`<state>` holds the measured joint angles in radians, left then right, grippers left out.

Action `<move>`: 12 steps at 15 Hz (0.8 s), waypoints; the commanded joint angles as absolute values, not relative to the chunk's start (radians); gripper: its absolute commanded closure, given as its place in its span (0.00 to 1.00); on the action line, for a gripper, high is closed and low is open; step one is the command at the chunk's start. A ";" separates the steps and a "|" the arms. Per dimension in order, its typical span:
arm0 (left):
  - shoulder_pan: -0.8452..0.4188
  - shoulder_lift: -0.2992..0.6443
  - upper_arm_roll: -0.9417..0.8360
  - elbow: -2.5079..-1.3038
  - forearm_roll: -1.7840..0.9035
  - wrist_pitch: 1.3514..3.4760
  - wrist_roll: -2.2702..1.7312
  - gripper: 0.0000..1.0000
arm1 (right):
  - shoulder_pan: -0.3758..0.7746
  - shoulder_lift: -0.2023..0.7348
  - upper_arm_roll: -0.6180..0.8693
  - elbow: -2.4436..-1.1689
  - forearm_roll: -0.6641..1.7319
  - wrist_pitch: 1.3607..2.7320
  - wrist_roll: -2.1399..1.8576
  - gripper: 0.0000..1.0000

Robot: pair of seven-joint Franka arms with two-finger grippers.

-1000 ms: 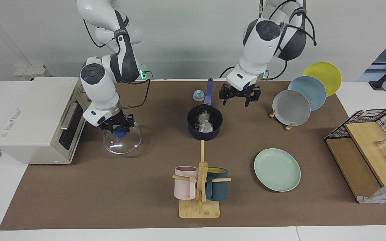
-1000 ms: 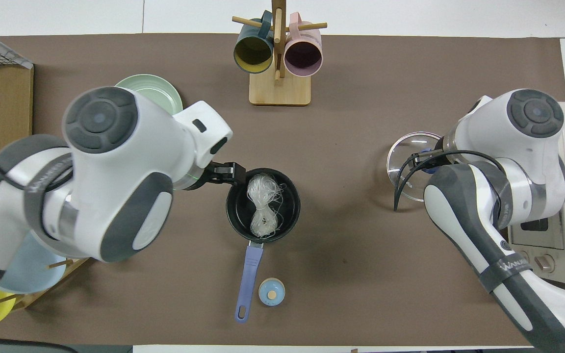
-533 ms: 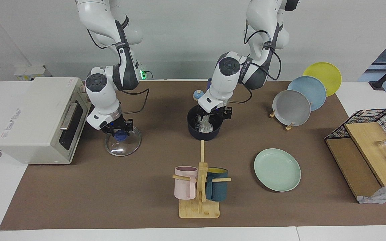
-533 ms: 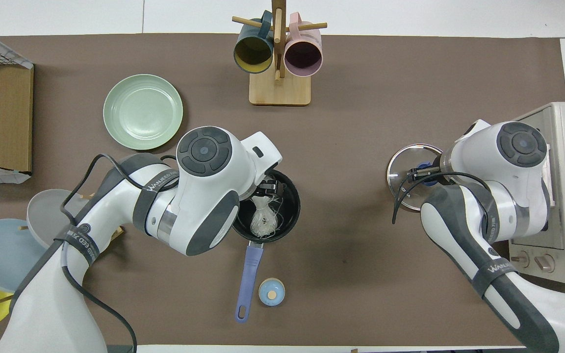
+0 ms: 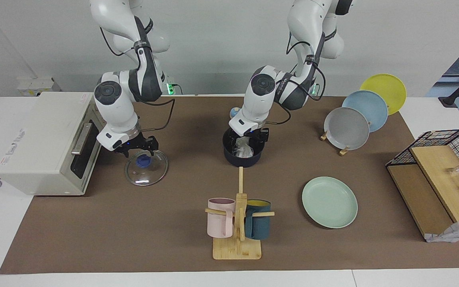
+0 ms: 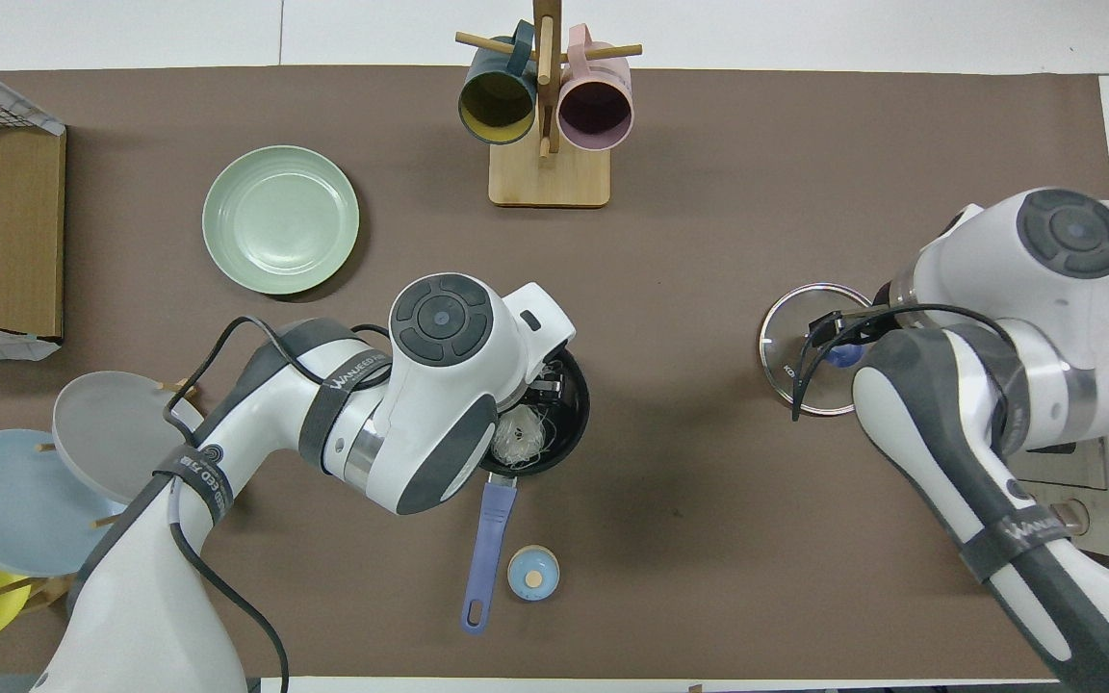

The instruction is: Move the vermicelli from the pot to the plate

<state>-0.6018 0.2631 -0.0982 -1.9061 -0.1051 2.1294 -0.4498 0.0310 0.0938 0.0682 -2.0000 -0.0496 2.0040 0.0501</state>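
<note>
The dark navy pot (image 5: 243, 156) stands mid-table with its blue handle (image 6: 487, 549) pointing toward the robots. The whitish vermicelli (image 5: 242, 150) lies bunched inside it and also shows in the overhead view (image 6: 519, 439). My left gripper (image 5: 249, 138) is lowered into the pot, right at the vermicelli. The mint-green plate (image 5: 329, 202) lies empty, farther from the robots than the pot, toward the left arm's end. My right gripper (image 5: 138, 148) is open just above the blue knob of a glass lid (image 5: 146, 169) that lies flat on the mat.
A toaster oven (image 5: 50, 139) stands at the right arm's end beside the lid. A wooden mug rack (image 5: 237, 223) with a pink and a teal mug stands farther out than the pot. Grey, blue and yellow plates (image 5: 347, 128) lean in a rack. A small blue cap (image 6: 532, 573) lies beside the handle.
My left gripper swung over from beside the pot and went down into it; the vermicelli now looks more bunched. My right gripper set the lid flat and let go of its knob.
</note>
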 commanded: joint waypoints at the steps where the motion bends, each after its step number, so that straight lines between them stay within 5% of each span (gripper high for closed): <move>1: -0.629 0.270 -0.081 -1.951 -0.123 2.198 -0.472 0.00 | 0.021 0.080 0.071 -1.814 -0.028 1.774 0.038 0.00; 5: -0.635 0.291 -0.081 -1.951 -0.123 2.226 -0.469 0.03 | 0.020 0.069 0.063 -1.599 -0.038 1.524 0.041 0.00; 6: -0.635 0.293 -0.081 -1.951 -0.123 2.226 -0.465 0.15 | 0.015 0.064 0.063 -1.565 -0.035 1.482 0.041 0.00; 9: -0.635 0.293 -0.081 -1.951 -0.121 2.224 -0.454 0.95 | 0.000 0.014 0.064 -1.555 -0.041 1.404 0.043 0.00; 12: -0.635 0.293 -0.080 -1.947 -0.121 2.218 -0.457 1.00 | 0.000 0.008 0.052 -1.552 -0.037 1.397 0.043 0.00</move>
<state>-0.6190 0.2998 -0.0969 -1.9337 -0.1051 2.2007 -0.4630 0.0091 0.0058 0.0584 -1.5575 -0.0497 1.4038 0.0501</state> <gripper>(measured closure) 0.595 0.000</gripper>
